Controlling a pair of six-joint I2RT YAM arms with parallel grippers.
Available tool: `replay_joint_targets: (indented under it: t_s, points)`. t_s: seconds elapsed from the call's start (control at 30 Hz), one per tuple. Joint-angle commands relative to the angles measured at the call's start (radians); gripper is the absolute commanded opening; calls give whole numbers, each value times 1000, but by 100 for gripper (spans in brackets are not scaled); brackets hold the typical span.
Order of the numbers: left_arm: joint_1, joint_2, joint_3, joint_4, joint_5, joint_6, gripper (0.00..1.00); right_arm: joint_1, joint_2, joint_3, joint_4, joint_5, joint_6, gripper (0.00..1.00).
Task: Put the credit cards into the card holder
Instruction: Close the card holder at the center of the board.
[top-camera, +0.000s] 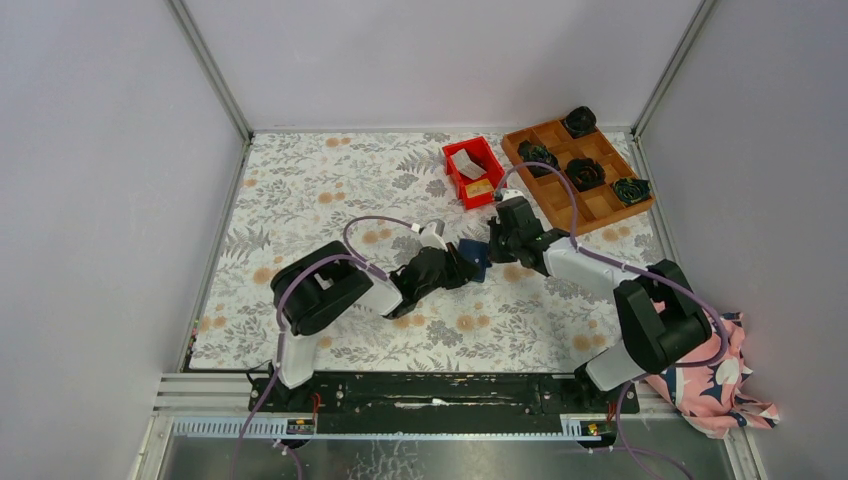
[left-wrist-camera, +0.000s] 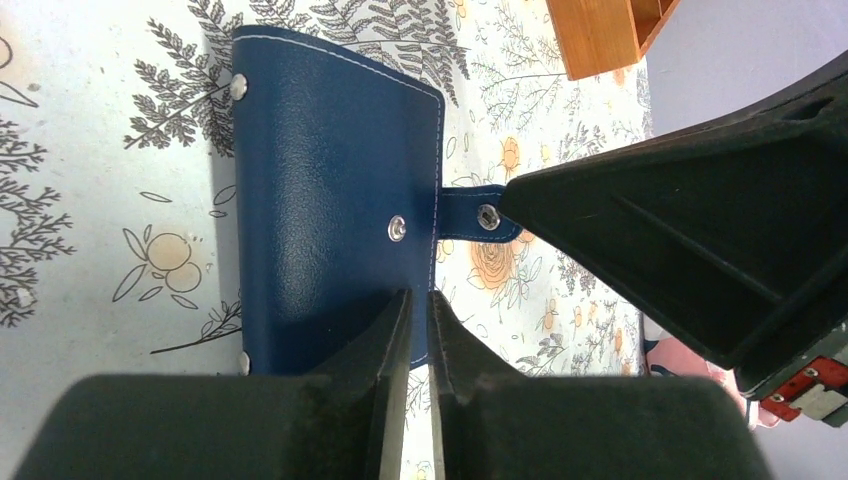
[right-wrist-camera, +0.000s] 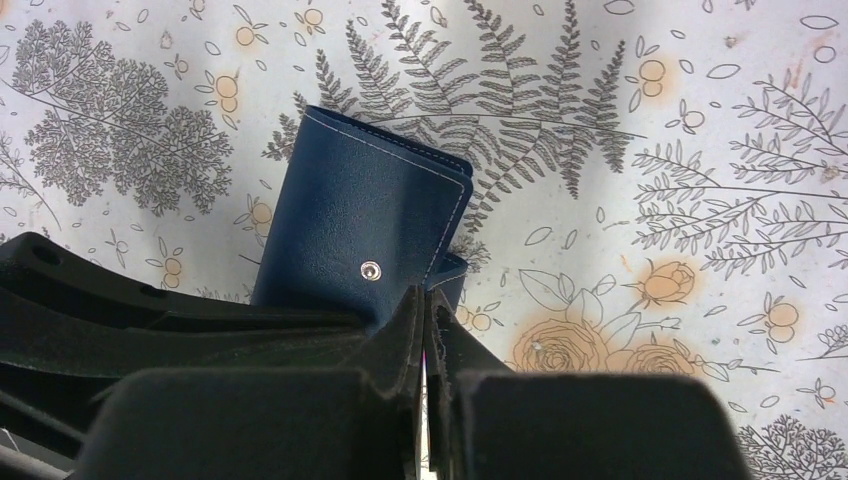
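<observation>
Only from above is the whole table (top-camera: 300, 200) seen. Two arms are brought together near its middle, and the card holder (top-camera: 476, 258) appears as a small blue patch between the left gripper (top-camera: 458, 264) and the right gripper (top-camera: 497, 243). Toward the far edge, right of centre, one red bin (top-camera: 452, 165) is set. The two credit cards (top-camera: 468, 166) are kept in it: one white card and one orange-tan card (top-camera: 479, 187). At the far right corner one wooden tray (top-camera: 600, 205) is placed, with four dark bundles (top-camera: 585, 172) in its compartments. The bin, the cards and the bundles are shown in this view alone.

In the left wrist view the one card holder is shown folded shut. One stud is seen on its face and one on its snap tab (left-wrist-camera: 462, 215), which sticks out past the stitched edge. The left jaws are held a narrow slit apart with that stitched edge run in between them; whether it is pressed cannot be told. The tip of the right gripper is met at the tab's end.

In the right wrist view the right jaws are seen closed tight, with the tab pinched at their tips.
</observation>
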Motion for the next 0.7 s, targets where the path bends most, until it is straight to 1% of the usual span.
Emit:
replay_joint_targets:
  t_s: [0.0,0.43,0.67]
  points:
    - [-7,-38,12,-75,-29,49,19,25,16,54,11,9,15,0]
    - [-9,-118,8,-80,-44,75,30,50,47,79,6,19,20,0]
    - [-7,-177,5,-122,-72,109,33,53,51,83,4,23,19,0]
